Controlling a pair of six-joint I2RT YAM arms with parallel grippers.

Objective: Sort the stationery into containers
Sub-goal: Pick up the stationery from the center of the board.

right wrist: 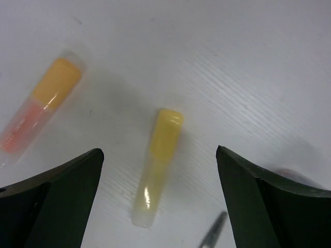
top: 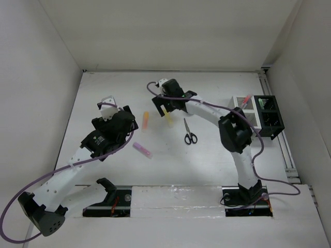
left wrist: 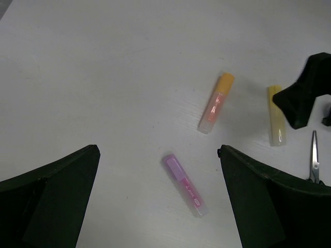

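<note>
Stationery sort, tabletop, state at this moment.

- Left gripper [left wrist: 158, 151]: jaws spread wide, holding nothing, above the left half of the table [top: 207, 165].
- Purple highlighter [top: 142, 150]: lies flat at an angle, left of centre. In the left wrist view it sits between the two fingers, untouched.
- Orange highlighter [top: 146, 121]: lies flat, farther than the purple one and apart from it.
- Right gripper [right wrist: 159, 151]: jaws wide apart, gripping nothing, at the far middle of the table, over the yellow highlighter.
- Yellow highlighter [right wrist: 155, 170]: lies flat just right of the orange one. It is framed between the right fingers; they are not touching it.
- Scissors [top: 190, 133]: black handles toward the near edge, blades closed, right of the yellow highlighter.
- White container [top: 239, 102]: far right, partly hidden by the right arm. A thin orange-red pen [top: 247, 98] leans out of it.
- Black container [top: 270, 118]: touching the white one's right side. Something green [top: 264, 100] shows in its far part.
</note>
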